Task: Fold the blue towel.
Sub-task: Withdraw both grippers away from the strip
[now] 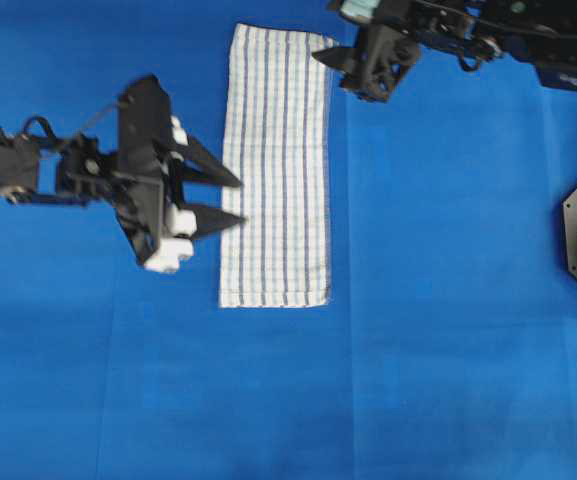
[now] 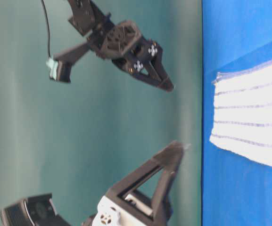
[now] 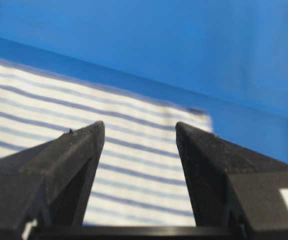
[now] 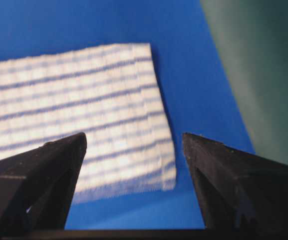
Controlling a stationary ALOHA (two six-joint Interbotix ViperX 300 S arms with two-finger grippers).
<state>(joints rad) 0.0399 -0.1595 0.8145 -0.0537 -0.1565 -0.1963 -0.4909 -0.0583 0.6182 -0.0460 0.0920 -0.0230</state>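
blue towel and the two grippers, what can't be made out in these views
- Blue towel: the overhead view does not show how many layers it has. In the table-level view the right frame edge cuts it off.
- Left wrist view: the open left gripper covers the towel's near part, and the stripes are blurred.
- Right wrist view: the open right gripper hides the towel's lower left.
- Overhead view: the top frame edge cuts off part of the right arm.

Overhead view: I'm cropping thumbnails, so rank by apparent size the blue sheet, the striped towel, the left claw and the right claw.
1. blue sheet
2. striped towel
3. left claw, open
4. right claw, open, partly cut off by the frame edge, so its rank below the left claw is unsure.
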